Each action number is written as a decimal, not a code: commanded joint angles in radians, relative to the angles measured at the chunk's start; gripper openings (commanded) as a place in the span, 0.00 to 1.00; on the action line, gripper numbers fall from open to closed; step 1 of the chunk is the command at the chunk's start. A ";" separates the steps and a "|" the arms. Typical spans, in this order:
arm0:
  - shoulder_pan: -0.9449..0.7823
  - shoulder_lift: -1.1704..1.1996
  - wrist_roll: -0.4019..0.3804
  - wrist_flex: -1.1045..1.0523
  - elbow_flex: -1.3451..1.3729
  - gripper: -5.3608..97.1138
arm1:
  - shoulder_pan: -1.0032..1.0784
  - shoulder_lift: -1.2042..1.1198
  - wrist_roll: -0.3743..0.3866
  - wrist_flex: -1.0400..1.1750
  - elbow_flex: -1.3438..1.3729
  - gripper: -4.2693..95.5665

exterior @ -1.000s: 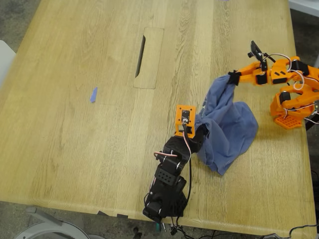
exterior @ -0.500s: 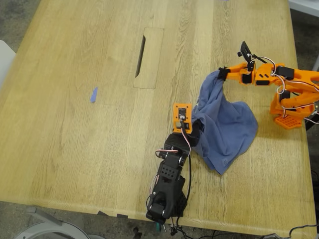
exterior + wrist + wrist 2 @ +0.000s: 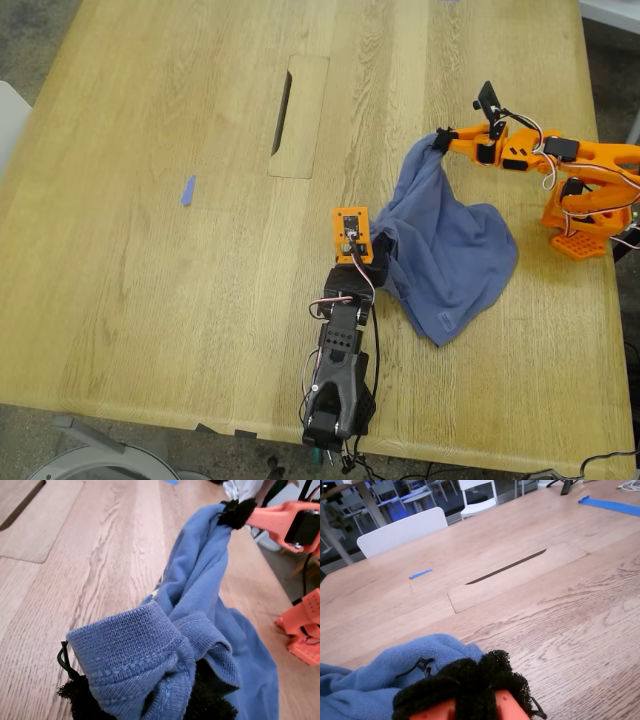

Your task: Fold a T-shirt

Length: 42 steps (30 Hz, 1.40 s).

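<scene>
Your pale oak-grain bench [image 3: 150, 300] fills the frame, its inset cable-slot panel [image 3: 298, 116] at upper centre. Right of centre, the T-shirt [image 3: 450, 250] hangs bunched, a soft slate-blue knit strung between two raised corners, apparently to shake it open before folding. Your first hand [image 3: 378, 252], on the black arm at lower centre, pinches a ribbed hem; your second hand [image 3: 440, 140], orange, upper right, clamps another edge. A small blue tape scrap [image 3: 187, 190] lies left.

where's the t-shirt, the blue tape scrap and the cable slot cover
T-shirt [image 3: 455, 255]: exterior view, middle of the draped cloth.
Blue tape scrap [image 3: 187, 190]: exterior view, its centre.
Cable slot cover [image 3: 303, 115]: exterior view, bare wooden panel.
</scene>
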 commanded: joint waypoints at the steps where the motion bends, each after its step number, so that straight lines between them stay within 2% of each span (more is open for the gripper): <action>1: -0.044 0.032 0.014 -0.061 0.005 0.05 | 0.032 -0.012 -0.008 -0.075 0.014 0.04; 9: -0.104 0.008 0.021 -0.130 0.061 0.05 | 0.038 -0.201 -0.015 -0.319 0.034 0.04; 29: -0.321 -0.348 0.038 -0.505 0.049 0.05 | 0.117 -0.696 -0.021 -0.695 -0.213 0.04; 42: -0.391 -0.770 0.046 -0.729 -0.152 0.05 | 0.201 -0.931 -0.009 -0.746 -0.388 0.04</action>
